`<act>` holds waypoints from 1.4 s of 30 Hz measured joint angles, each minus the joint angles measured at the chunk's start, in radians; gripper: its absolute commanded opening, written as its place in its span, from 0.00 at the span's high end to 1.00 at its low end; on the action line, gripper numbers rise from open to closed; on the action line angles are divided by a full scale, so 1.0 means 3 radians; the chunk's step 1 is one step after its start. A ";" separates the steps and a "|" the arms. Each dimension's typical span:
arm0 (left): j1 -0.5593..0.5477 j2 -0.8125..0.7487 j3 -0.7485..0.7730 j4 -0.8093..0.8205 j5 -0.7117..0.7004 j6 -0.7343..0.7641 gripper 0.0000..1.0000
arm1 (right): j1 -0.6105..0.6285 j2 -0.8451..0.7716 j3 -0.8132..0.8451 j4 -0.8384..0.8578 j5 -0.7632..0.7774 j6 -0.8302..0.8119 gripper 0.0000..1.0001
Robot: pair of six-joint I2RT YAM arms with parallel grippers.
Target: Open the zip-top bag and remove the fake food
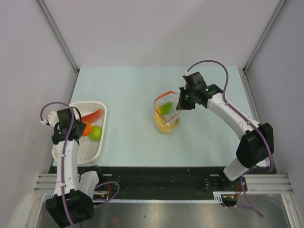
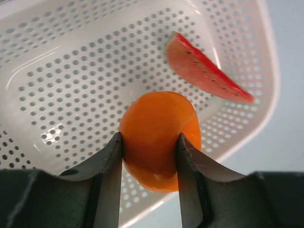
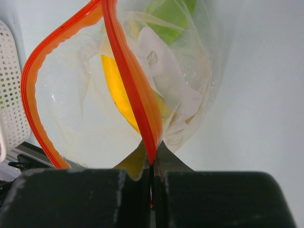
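Basket (image 1: 88,152) lies left; zip-top bag (image 1: 166,118), holding fake food (image 1: 165,109), sits centre-right.

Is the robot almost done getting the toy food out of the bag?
About halfway. Done: the zip-top bag is open, and a red slice and a green fruit lie in the white basket. In hand: the left gripper holds an orange piece over the basket, while the right gripper pinches the bag's red strip. Left: a yellow banana and a green piece are inside the bag.

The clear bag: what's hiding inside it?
A green piece and a yellow banana show through the zip-top bag. Its crinkled plastic and a white label cover anything underneath them.
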 measured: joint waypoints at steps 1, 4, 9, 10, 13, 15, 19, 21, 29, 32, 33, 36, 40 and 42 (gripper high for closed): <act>0.0060 0.0006 -0.0066 -0.0009 -0.0024 0.0017 0.87 | 0.0000 0.0000 0.0000 -0.0001 0.0000 0.0000 1.00; 0.0253 0.0051 -0.0200 0.0010 -0.0029 0.0046 0.87 | 0.0009 0.0000 0.0000 -0.0001 0.0000 0.0000 1.00; 0.0783 0.0254 -0.0427 0.0290 0.0174 0.0149 0.85 | 0.0011 0.0000 0.0000 -0.0001 0.0000 -0.0004 1.00; 0.0856 0.0312 -0.0464 0.0356 0.0237 0.0172 0.85 | 0.0011 0.0000 0.0000 0.0000 0.0000 -0.0006 1.00; 0.0951 0.0518 -0.0505 0.0551 0.0385 0.0225 0.84 | 0.0011 0.0000 0.0000 0.0000 -0.0001 -0.0009 1.00; 0.0960 0.0696 -0.0507 0.0722 0.0493 0.0252 0.82 | 0.0011 0.0000 0.0000 0.0000 -0.0001 -0.0010 1.00; 0.0961 0.1024 -0.0512 0.1012 0.0664 0.0304 0.69 | 0.0013 0.0000 0.0000 0.0000 -0.0005 -0.0010 1.00; 0.0965 0.1111 -0.0515 0.1161 0.0729 0.0322 0.59 | 0.0013 0.0000 0.0000 0.0000 -0.0013 -0.0010 1.00; 0.0968 0.1376 -0.0450 0.1500 0.0797 0.0437 0.26 | 0.0031 0.0000 0.0000 0.0000 -0.0019 -0.0010 1.00; 0.0968 0.1425 -0.0431 0.1465 0.0785 0.0468 0.10 | 0.0037 0.0000 0.0000 0.0001 -0.0022 -0.0010 1.00; 0.0968 0.1420 -0.0431 0.1423 0.0772 0.0476 0.09 | 0.0038 0.0000 0.0000 0.0000 -0.0023 -0.0010 1.00; 0.0968 0.1394 -0.0409 0.1277 0.0759 0.0488 0.08 | 0.0050 0.0000 0.0000 0.0001 -0.0023 -0.0010 1.00; 0.0949 0.1212 -0.0329 0.1072 0.0771 0.0491 0.11 | 0.0060 0.0000 0.0000 0.0008 -0.0025 -0.0010 1.00; 0.0832 0.1007 -0.0289 0.0987 0.0738 0.0493 0.13 | 0.0075 0.0000 0.0000 0.0019 -0.0025 -0.0010 1.00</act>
